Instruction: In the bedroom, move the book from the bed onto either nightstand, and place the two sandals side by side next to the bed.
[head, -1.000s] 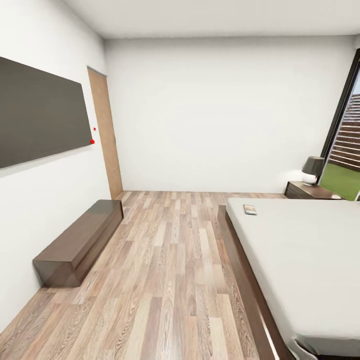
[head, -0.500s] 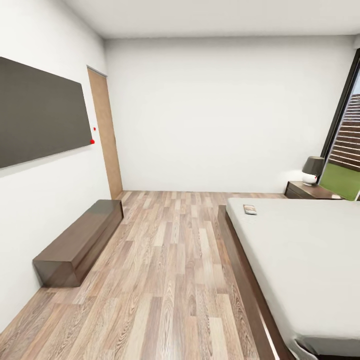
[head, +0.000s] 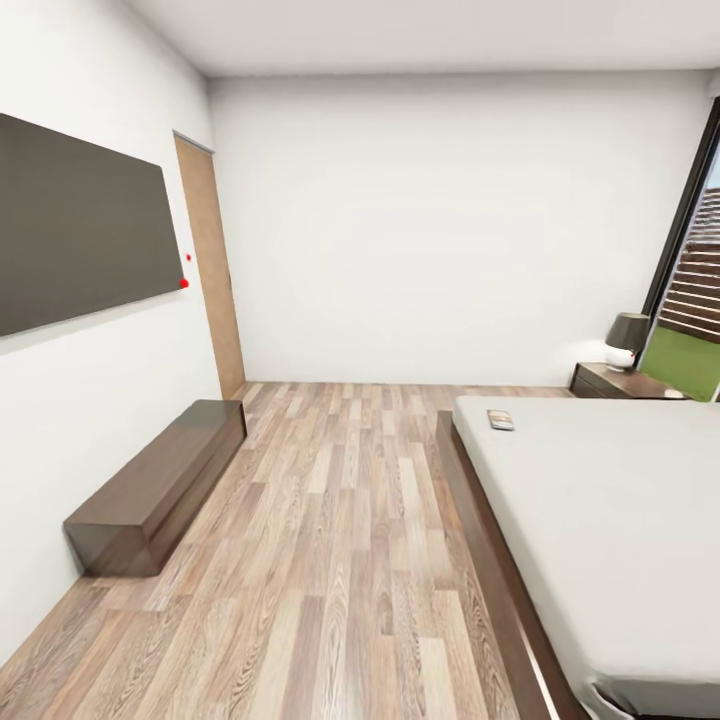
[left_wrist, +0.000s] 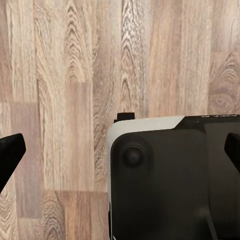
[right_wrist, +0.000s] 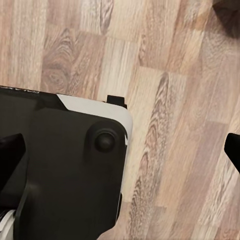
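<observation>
Home bedroom: large white-mattressed, dark-framed bed at 4 o'clock, dark wooden nightstand with grey-shaded lamp at 2 o'clock, light wood-plank floor.

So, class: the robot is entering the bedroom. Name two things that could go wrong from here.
1. The book is small and lies near the far corner of the bed, so reaching it could be awkward.
2. The nightstand already holds a lamp, which could be knocked while placing the book.

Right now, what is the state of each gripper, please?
Left gripper: open, holding nothing, above the wood floor.
Right gripper: open, holding nothing.
</observation>
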